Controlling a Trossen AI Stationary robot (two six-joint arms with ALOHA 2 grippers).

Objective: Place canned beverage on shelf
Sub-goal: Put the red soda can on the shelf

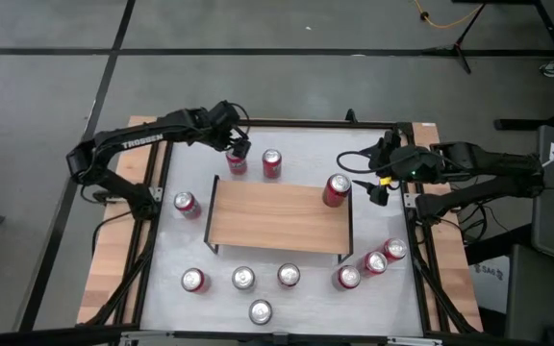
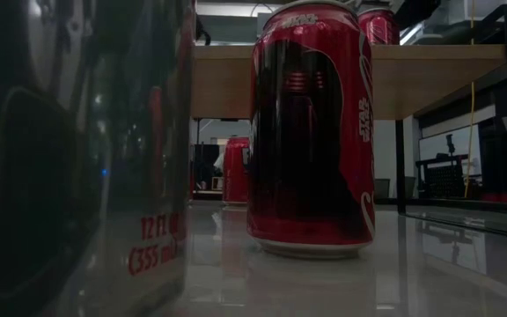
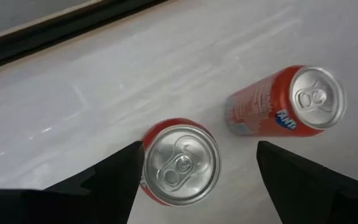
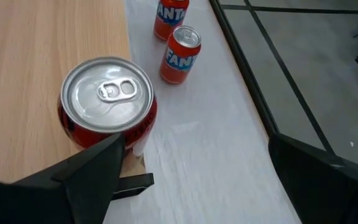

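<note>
Wooden shelf (image 1: 277,213) ringed by cans, right fingers (image 4: 98,168) wide, left fingers (image 3: 120,171) part-open, both empty

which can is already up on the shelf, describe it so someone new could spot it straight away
Find the low wooden shelf in the middle of the white table. At its far right corner stands one red can, just in front of the open right hand. It is the only can on the wood; all the others stand on the table.

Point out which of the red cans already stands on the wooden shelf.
The can at the shelf's right end, by the right gripper; every other can stands on the white tabletop.
</note>
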